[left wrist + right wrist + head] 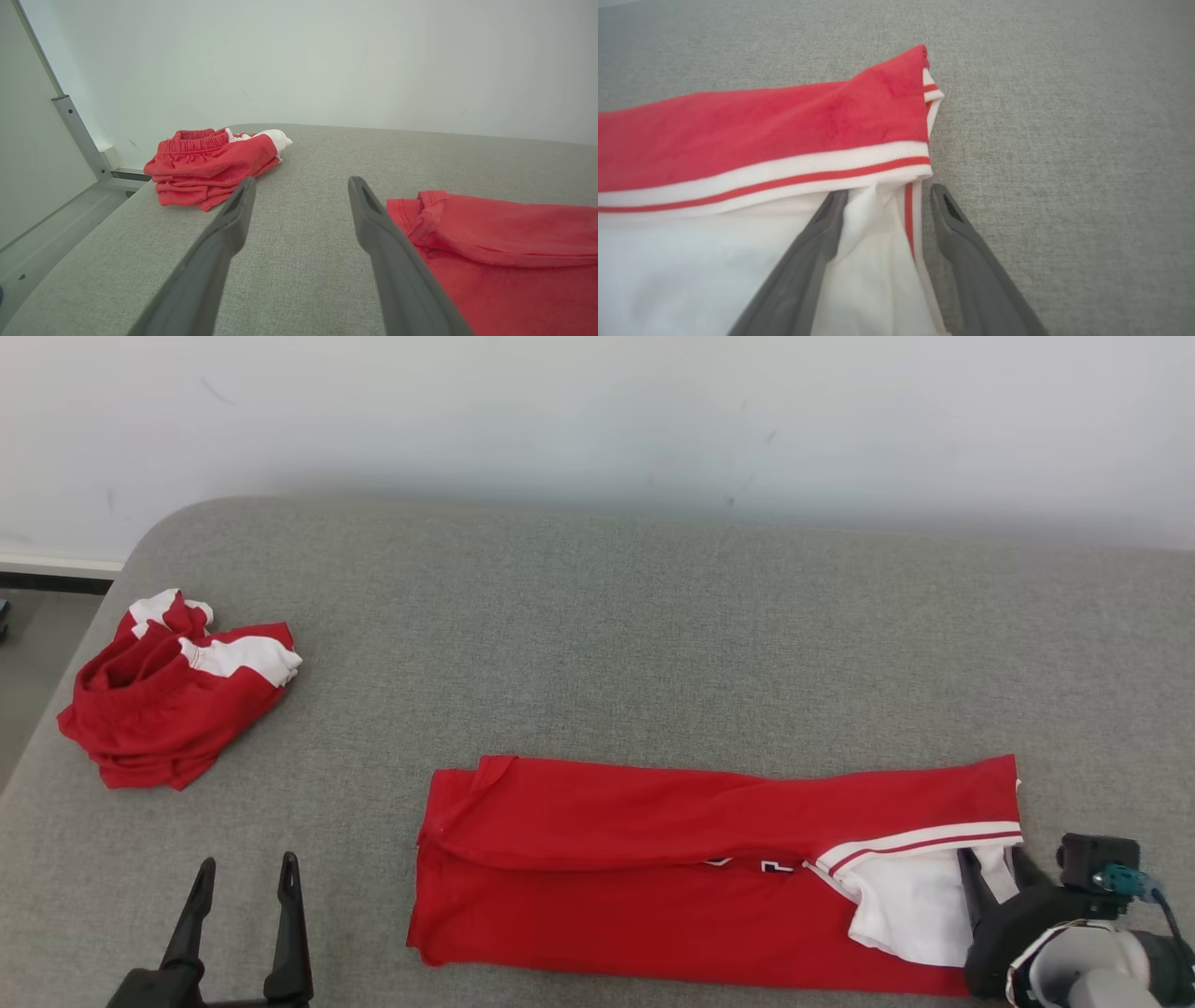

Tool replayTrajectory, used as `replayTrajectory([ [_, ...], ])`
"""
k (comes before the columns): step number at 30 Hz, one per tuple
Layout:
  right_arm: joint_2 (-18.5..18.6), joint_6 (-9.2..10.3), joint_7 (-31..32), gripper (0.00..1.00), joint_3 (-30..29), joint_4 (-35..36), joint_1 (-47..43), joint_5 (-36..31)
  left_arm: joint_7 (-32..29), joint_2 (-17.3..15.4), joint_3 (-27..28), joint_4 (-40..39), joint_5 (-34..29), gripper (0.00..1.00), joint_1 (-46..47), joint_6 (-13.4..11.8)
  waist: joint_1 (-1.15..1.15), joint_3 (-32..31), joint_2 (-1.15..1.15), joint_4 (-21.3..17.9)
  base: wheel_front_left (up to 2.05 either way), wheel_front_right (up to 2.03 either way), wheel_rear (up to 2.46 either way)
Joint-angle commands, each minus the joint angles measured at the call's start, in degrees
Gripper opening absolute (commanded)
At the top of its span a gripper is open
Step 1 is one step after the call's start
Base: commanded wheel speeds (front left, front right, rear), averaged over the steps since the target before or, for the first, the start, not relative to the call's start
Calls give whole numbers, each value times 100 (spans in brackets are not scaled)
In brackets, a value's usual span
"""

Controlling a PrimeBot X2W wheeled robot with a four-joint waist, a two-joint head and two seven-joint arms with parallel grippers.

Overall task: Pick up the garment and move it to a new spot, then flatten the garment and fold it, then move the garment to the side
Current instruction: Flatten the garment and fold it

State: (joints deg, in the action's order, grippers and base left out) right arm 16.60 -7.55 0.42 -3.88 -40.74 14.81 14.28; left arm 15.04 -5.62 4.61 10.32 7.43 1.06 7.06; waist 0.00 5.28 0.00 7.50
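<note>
Grey woven surface below a white wall; left hand and right hand released.

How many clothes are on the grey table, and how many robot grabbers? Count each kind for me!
shirt: 1
shorts: 1
grippers: 2 (left gripper, right gripper)
Total: 4
</note>
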Motion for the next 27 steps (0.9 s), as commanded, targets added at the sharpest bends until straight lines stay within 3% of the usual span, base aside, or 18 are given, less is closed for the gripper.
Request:
replayTrajectory([
  [1, -125, 15, 124, 0, 136, -156, -42, 129, 19, 35, 43, -31, -36, 100, -99, 12, 0, -20, 0, -17, 0, 0, 0],
  [7, 79, 17, 14, 0, 223, -230, 85, 394, 19, 71, 71, -45, -108, 100, -155, 34, 0, -96, 0, -80, 0, 0, 0],
  [19, 1142, 16, -360, 0, -525, -534, 249, 447, 19, 41, 53, -122, -307, 100, -359, 38, 0, -322, 0, -273, 0, 0, 0],
  [27, 1007, 16, -398, 0, -317, -101, 306, 417, 19, 100, 134, -98, -301, 100, -475, 36, 0, -408, 0, -458, 0, 0, 0],
])
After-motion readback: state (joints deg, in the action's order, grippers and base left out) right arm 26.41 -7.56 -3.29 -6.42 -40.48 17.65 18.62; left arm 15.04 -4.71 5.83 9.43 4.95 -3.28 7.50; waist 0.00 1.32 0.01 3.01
